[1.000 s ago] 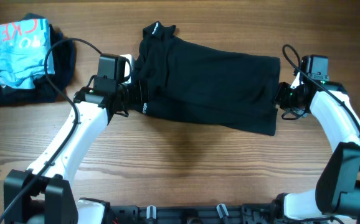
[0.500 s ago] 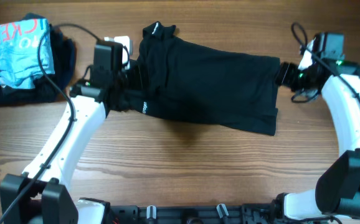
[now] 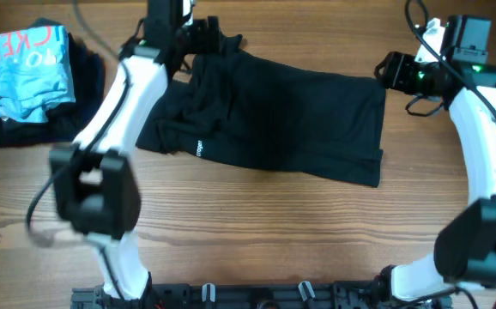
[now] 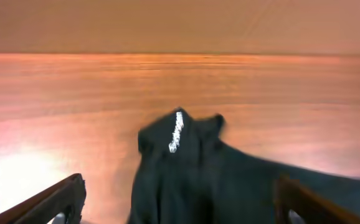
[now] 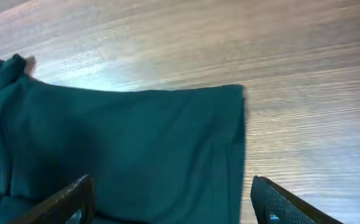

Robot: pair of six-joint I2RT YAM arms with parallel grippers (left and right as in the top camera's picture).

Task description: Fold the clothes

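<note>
Black T-shirt [image 3: 291, 120]: lay across the desk [image 3: 257, 232], apparently part-folded into a band, collar end bunched leftward.
Left end effector [image 3: 198, 27]: jaws wide, empty, poised at the collar end.
Right end effector [image 3: 389, 70]: jaws wide, empty, just beside the far hem corner.
Step in hand: likely positioning for a fresh grasp.
Next move: would call for pinching both far corners, then drawing them evenly nearward.

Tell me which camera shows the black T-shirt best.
The overhead view: nearly the whole black T-shirt lies spread on the table. The left wrist catches only its bunched end with white lettering; the right wrist much of it, from the straight-edged end to the bunched far corner.
</note>
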